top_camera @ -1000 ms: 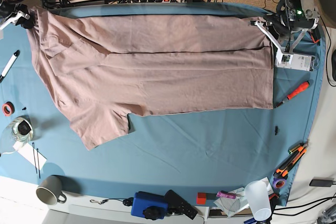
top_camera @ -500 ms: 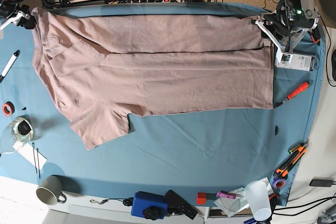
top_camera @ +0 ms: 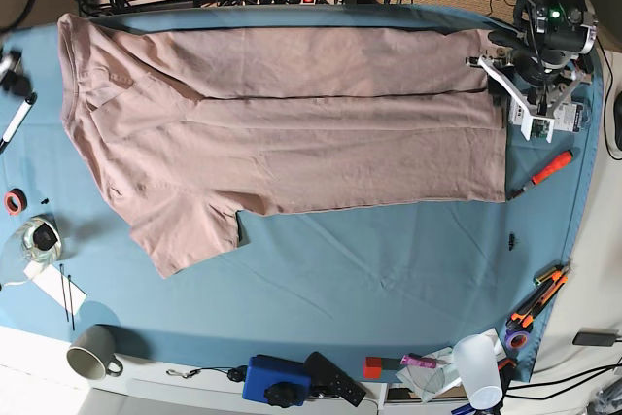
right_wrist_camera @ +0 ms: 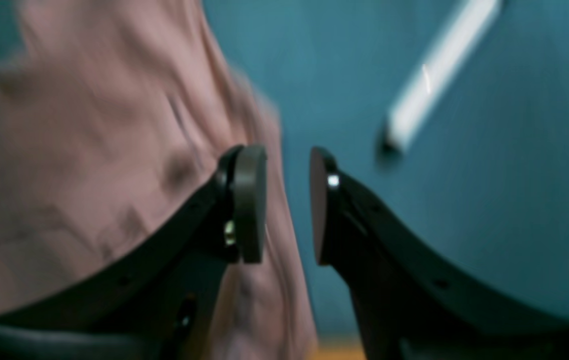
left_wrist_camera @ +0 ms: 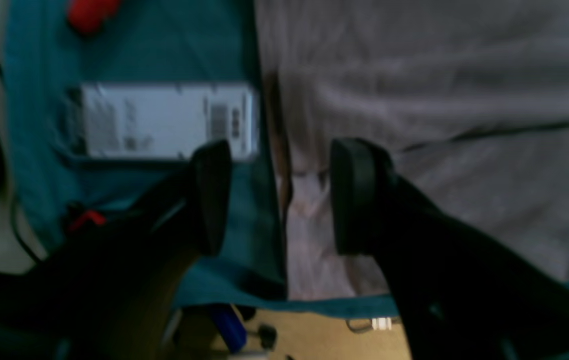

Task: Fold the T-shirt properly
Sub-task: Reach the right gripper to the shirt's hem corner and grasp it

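Note:
The dusty-pink T-shirt (top_camera: 282, 133) lies flat on the blue table cloth (top_camera: 389, 269), its far long side folded over toward the middle, one sleeve (top_camera: 185, 230) sticking out at the front left. My left gripper (top_camera: 507, 83) hovers over the hem corner at the right. The left wrist view shows this gripper (left_wrist_camera: 279, 197) open above the T-shirt (left_wrist_camera: 439, 100) edge, holding nothing. My right gripper (top_camera: 10, 70) sits at the table's left edge, off the shirt. In the right wrist view it (right_wrist_camera: 287, 205) stands open over the T-shirt (right_wrist_camera: 89, 150) border.
A white marker (top_camera: 17, 119) lies beside the right gripper. A white card (top_camera: 556, 116) and a red-handled tool (top_camera: 549, 170) lie at the right. A tape roll (top_camera: 13, 202), a mug (top_camera: 92, 352), a blue box (top_camera: 277, 379) and a plastic cup (top_camera: 478, 366) line the left and front edges.
Both grippers opened and released the shirt's far corners. The right gripper pulled away to the left, off the shirt. The left arm shifted slightly toward the front.

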Available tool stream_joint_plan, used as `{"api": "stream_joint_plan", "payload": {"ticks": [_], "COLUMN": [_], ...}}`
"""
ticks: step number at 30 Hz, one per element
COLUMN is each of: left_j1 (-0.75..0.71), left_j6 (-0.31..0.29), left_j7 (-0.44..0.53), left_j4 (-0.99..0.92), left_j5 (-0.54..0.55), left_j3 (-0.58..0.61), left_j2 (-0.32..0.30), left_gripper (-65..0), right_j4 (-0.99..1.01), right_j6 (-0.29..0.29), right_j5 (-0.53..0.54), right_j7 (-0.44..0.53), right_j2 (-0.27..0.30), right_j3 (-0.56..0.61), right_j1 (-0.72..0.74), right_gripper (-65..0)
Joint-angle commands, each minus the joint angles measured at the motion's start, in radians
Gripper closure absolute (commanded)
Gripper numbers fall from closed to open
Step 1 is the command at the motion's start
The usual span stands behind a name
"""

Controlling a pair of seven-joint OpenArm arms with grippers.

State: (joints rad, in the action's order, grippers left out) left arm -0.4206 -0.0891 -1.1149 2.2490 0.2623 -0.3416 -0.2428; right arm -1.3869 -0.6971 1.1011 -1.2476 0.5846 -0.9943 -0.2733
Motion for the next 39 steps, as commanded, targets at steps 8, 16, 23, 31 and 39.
{"api": "stream_joint_plan", "payload": {"ticks": [8,16,23,31,39], "left_j1": [0.003,0.003,0.002,0.002,0.003], "left_j6": [-0.026,-0.043,-0.043,-0.043,-0.043], "left_j7": [0.017,0.040,0.039,0.039,0.040], "left_j4": [0.092,0.092,0.087,0.087,0.087], "left_j5": [0.065,0.079,0.082,0.082,0.082], "left_j3": [-0.003,-0.001,-0.001,-0.001,-0.001], "left_j2": [-0.009,-0.009,-0.006,-0.003,0.016], "left_gripper": [-32.0,-32.0,-32.0,-32.0,-32.0], "right_j4": [-0.012,-0.012,0.053,0.472,0.532], "right_j6": [-0.001,0.017,0.026,0.028,0.031], "right_j5": [-0.157,-0.489,-0.627,-0.655,-0.764], "right_j7": [0.064,0.240,0.314,0.418,0.463], "right_j2": [0.036,0.036,0.035,0.005,-0.084], "right_j3": [0.080,0.412,0.668,0.859,0.967], "right_j1": [0.248,0.467,0.639,0.875,0.899], "right_gripper": [-16.0,-25.1,-25.1,-25.1,-24.8]}}
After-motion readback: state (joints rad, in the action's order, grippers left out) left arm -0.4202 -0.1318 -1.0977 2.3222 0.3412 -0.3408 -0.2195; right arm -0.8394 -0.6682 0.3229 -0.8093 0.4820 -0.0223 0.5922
